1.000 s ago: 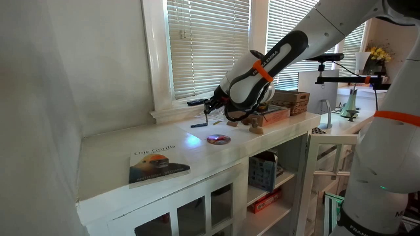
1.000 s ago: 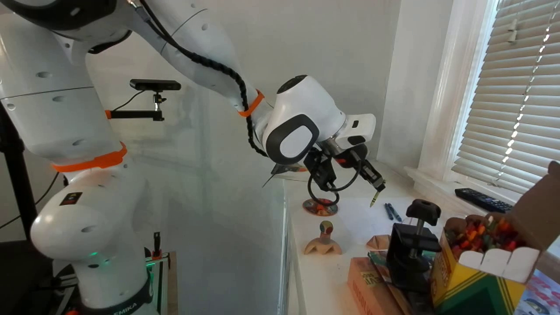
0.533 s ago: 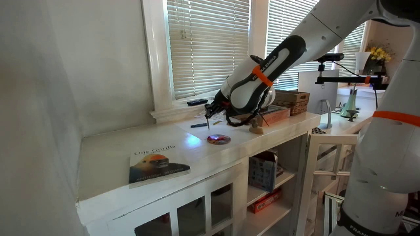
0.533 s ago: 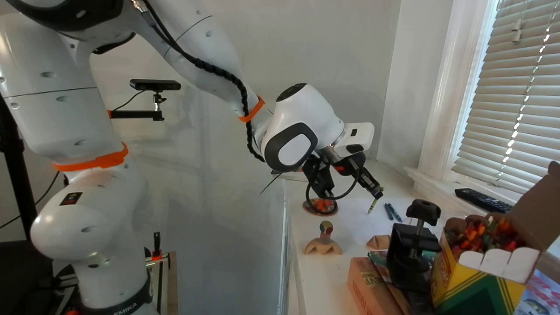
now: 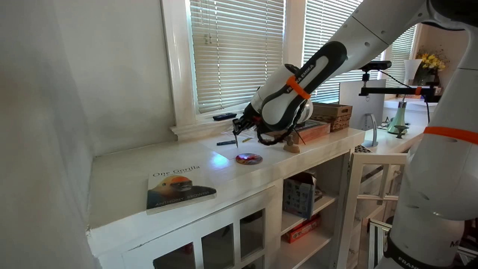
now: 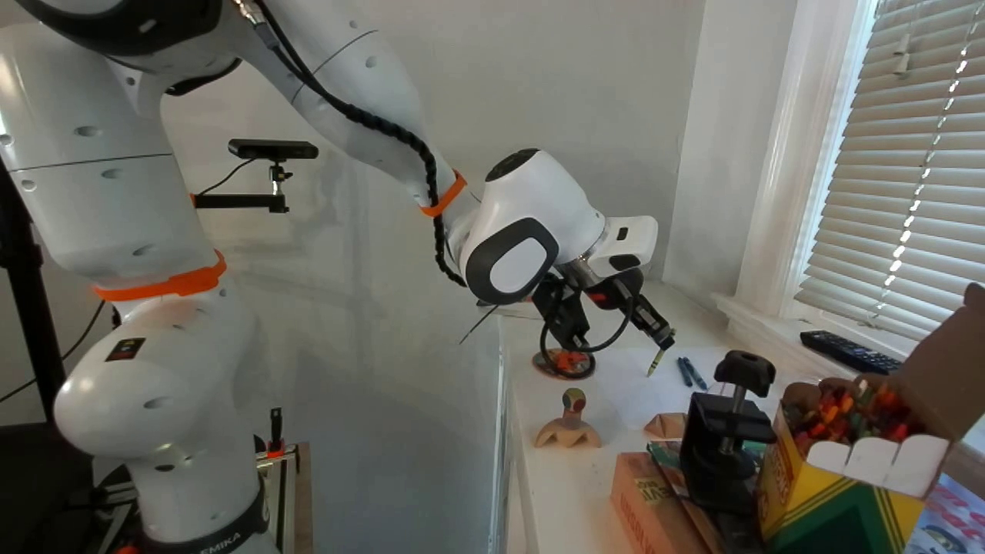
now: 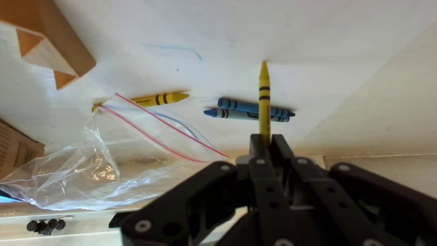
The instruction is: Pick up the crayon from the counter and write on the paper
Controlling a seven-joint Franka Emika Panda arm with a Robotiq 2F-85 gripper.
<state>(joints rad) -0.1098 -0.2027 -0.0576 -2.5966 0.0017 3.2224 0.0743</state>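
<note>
Holding yellow crayon in hand, narrowed tight around the rear end, tip-down at a slight tilt over white paper on the surface

Can't tell from the views about contact between tip and paper

Past it in wrist view, partly behind the held one and just beside each other: darker blue crayon and lighter blue crayon, with tips at opposite ends

Elsewhere on the paper: faint curved blue line

Farther along, lying flat: second yellow crayon, with rear end overlapped by clear plastic bag with red-lined edge; can't tell under or inside

Next out: brown angular block, then in both exterior views round colorful disc and small brown figure

In an exterior view, past the figure: orange box, then black clamp, then open yellow-and-green crayon box full of loose crayons

In an exterior view, well apart from the hand, flat near the front edge of the surface: book titled One Gorilla

Farthest back, in both exterior views: dark remote on window sill, below white blinds
</note>
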